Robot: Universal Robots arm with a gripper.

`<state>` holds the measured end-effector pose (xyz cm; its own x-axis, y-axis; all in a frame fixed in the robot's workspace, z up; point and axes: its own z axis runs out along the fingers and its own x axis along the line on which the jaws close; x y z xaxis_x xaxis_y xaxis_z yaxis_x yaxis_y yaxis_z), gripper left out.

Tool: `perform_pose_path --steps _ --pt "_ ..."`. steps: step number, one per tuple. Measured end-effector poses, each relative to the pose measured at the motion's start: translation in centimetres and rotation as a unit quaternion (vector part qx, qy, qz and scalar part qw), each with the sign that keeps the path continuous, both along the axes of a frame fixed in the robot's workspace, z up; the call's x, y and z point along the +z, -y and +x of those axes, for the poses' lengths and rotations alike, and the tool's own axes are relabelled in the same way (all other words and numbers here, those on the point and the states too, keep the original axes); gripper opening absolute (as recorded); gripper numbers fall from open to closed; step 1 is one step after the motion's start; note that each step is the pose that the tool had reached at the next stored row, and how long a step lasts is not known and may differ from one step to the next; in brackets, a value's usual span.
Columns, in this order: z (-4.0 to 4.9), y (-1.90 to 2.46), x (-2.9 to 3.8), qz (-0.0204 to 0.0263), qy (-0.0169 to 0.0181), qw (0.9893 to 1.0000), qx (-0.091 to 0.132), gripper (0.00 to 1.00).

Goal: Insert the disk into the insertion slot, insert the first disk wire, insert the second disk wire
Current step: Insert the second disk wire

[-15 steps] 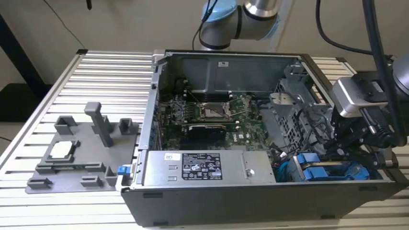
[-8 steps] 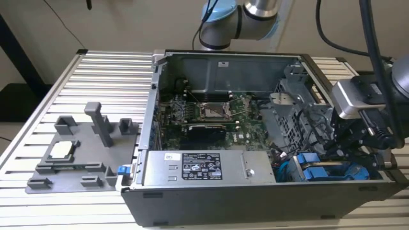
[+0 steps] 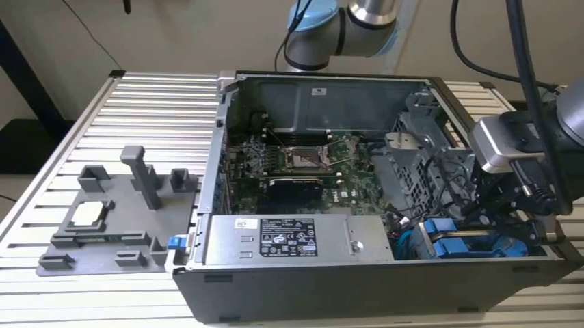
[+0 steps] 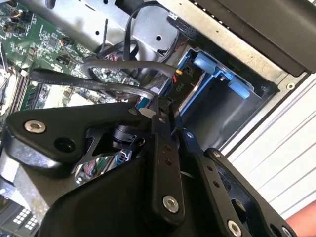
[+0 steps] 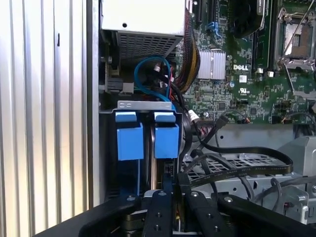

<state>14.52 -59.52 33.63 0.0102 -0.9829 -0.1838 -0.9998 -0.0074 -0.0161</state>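
**Gripper pinched at the drive bay, cable work under way**

Gripper (image 4: 165, 116) hangs low inside the open computer case (image 3: 365, 294), at the corner on the exterior view's right. Its fingers (image 5: 160, 207) are drawn close together. In the second wrist view they appear to pinch a small connector at the end of a flat dark cable (image 4: 89, 81), though the tips hide the grasp itself.

Just beyond the fingertips sits the disk (image 5: 166, 140), its blue end tab facing out of the insertion slot (image 5: 143, 104), beside a second blue tab (image 5: 130, 140). Seating the disk therefore looks finished; whether either wire is plugged cannot be read here.

Farther off lie the power supply (image 3: 297, 239), the motherboard (image 3: 292, 164) and the grey fixture plate (image 3: 109, 219) on the slatted table (image 3: 155, 102).
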Motion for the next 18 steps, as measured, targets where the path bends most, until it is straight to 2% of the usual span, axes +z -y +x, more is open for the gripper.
perform_pose_path --steps 4,6,7,11,14,18 --pt "0.01 -0.01 -0.28 -0.0001 0.0000 1.0000 0.000 0.16" --pt "0.02 0.00 -0.37 0.0001 0.0000 1.0000 0.000 0.18" --pt "0.02 0.00 -0.37 0.0000 0.0000 1.0000 0.000 0.24" --pt "0.03 0.00 -0.36 0.0002 0.0000 1.0000 0.000 0.24" --pt "0.05 0.00 -0.09 0.0008 0.0000 1.0000 0.000 0.24" --pt "0.06 0.01 0.67 0.0008 0.0000 1.0000 0.000 0.24"
